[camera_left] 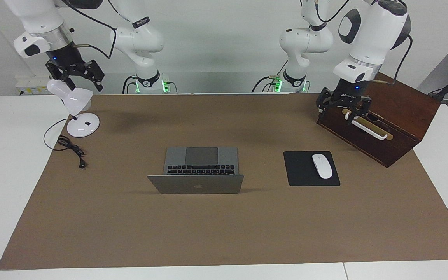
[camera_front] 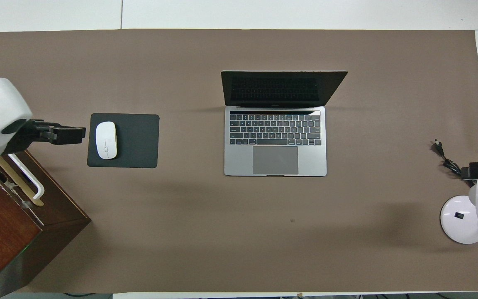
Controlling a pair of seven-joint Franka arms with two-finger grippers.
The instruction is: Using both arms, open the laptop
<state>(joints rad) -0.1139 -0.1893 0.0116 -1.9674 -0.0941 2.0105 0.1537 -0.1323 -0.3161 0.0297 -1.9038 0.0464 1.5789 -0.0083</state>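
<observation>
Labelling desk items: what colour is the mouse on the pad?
White; the mouse lies on a black mouse pad, clearest in the overhead view.

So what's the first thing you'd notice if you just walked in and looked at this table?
The open laptop in the middle of the brown mat, with nothing touching it. Then the two big white arms pulled apart: the left gripper, open, over the wooden box, and the right gripper, open, over the white lamp.
</observation>
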